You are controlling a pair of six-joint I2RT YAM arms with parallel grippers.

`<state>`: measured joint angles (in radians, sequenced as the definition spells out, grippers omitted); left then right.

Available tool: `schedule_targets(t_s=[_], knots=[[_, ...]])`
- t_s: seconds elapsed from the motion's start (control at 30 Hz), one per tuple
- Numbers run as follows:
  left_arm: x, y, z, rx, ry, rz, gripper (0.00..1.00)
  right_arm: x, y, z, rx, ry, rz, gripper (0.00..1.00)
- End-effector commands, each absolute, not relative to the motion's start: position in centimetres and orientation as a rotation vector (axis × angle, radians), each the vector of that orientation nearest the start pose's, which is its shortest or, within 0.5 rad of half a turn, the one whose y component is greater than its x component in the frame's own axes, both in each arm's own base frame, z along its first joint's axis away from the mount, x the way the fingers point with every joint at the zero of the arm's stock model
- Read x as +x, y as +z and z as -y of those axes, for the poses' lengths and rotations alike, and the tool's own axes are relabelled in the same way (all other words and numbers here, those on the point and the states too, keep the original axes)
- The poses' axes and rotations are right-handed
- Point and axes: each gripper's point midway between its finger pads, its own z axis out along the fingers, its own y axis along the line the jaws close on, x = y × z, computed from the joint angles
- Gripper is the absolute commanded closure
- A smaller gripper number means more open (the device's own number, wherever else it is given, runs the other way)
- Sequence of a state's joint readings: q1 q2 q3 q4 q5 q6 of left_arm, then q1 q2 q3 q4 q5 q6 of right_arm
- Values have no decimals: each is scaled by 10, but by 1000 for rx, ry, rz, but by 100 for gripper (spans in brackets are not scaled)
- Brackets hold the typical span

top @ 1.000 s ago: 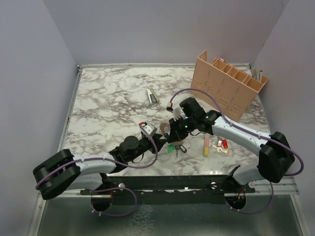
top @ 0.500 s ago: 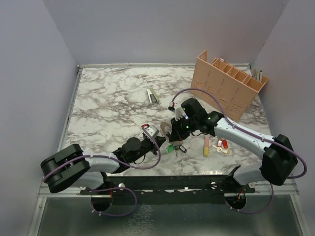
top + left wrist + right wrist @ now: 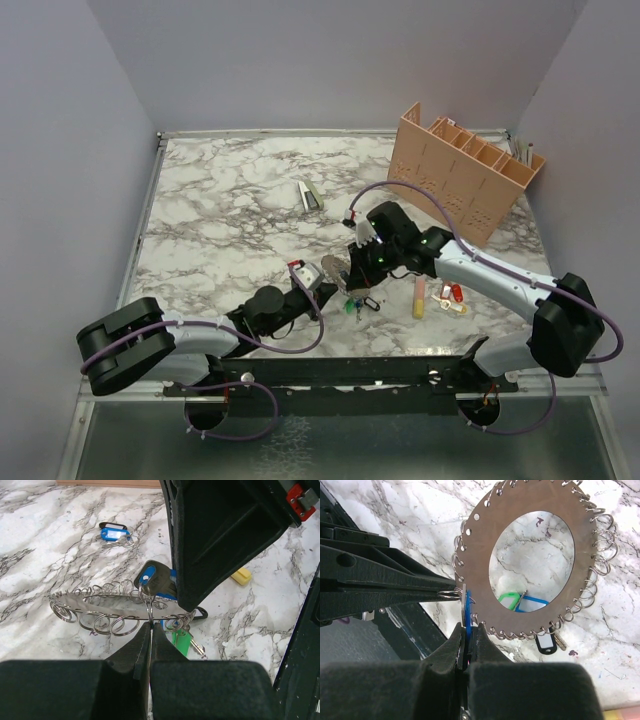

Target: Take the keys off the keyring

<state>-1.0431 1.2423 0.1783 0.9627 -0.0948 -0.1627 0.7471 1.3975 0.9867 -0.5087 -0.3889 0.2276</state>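
**Keyring gripped from two sides above the desk's near half**

In the top view the keyring (image 3: pixel 334 266) is placed over the near half of the desk (image 3: pixel 220 220), about midway between its left and right edges. It is largely hidden by the two arms that meet there, and no grip can be read. Only this view takes in the whole peach rack (image 3: pixel 462 180) at the far right corner and the bunch with red and yellow tags (image 3: pixel 450 296) lying toward the near right.

In the left wrist view the ring is shown edge-on and roughly level, its rim lined with small wire loops. The left fingers (image 3: pixel 155 640) are seen pressed fully together on one loop at the near rim. A blue-headed key (image 3: pixel 150 577) is seen running up into the right arm's black housing, where the hold on it is hidden.

That hold is supplied by the right wrist view. There the right fingers (image 3: pixel 476 636) are closed tight on the blue head at the rim, with the left tips pinching the loop just beside them. Here the ring is presented face-on, as a wide flat band with an open centre. Through that centre further keys (image 3: pixel 509 600) with green and blue heads are seen below.
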Motion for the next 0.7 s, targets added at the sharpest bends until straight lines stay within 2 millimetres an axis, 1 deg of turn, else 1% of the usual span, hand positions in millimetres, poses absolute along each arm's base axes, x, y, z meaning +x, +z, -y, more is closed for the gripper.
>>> schedule_targets(t_s=[0.0, 0.17, 0.3, 0.43, 0.67], knots=[[183, 122, 299, 665, -828, -1563, 100, 189, 109, -276, -831, 844, -2521, 99], [182, 124, 300, 664, -829, -1556, 100, 187, 100, -275, -830, 837, -2550, 100], [181, 125, 300, 663, -824, -1553, 100, 187, 97, -274, -830, 831, -2562, 99], [185, 125, 297, 626, -805, -1563, 100, 184, 97, -272, -826, 831, -2565, 100], [195, 120, 285, 508, -757, -1617, 100, 179, 106, -268, -794, 854, -2540, 100]])
